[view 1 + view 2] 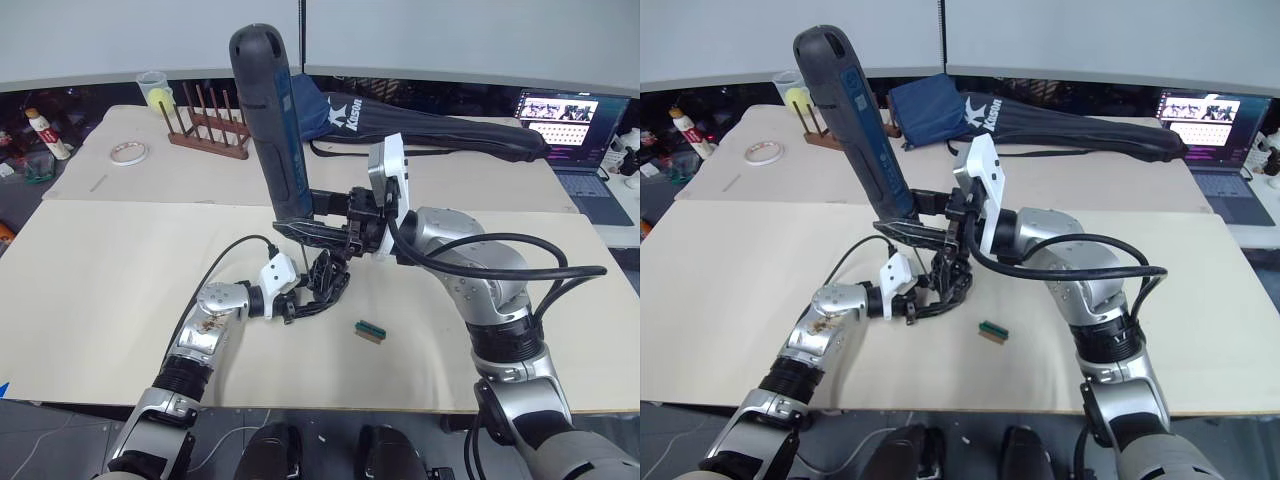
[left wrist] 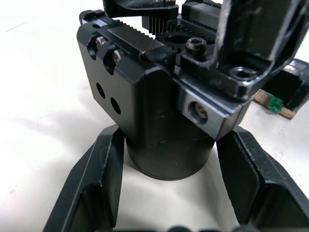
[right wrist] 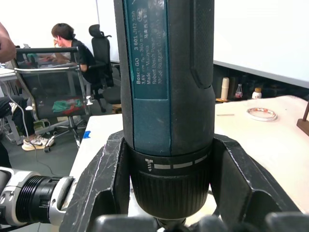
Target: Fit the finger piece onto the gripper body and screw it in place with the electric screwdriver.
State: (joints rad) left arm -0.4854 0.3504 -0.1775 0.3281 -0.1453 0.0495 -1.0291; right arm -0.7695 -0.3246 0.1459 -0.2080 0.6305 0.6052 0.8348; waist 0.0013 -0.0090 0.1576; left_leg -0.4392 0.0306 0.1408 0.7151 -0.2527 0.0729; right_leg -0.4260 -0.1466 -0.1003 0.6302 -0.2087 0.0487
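Near the middle of the counter (image 1: 120, 290), the left tool (image 1: 290, 300) is clamped on the gripper body (image 1: 325, 280), its two black fingers (image 2: 96, 188) pressing on either side of the body's round base. This grip looks meant to brace the body on the counter so it cannot turn or slide under the driver, and it leaves the upper face with its screw heads and threaded holes open from above. I cannot make out the finger piece as a separate part among the black linkages, so whether it is already seated there is unclear.

Just above the body, the right tool (image 1: 320, 225) is closed around the lower collar of the electric screwdriver (image 1: 268, 120). The screwdriver is held nearly upright, handle high and leaning slightly away, with its thin bit pointing down into the top of the gripper body. Gripping it low, near the chuck, probably gives better control over where the bit lands.

Further right, a small green block (image 1: 370, 333) lies loose on the counter, near the body but not touching it.
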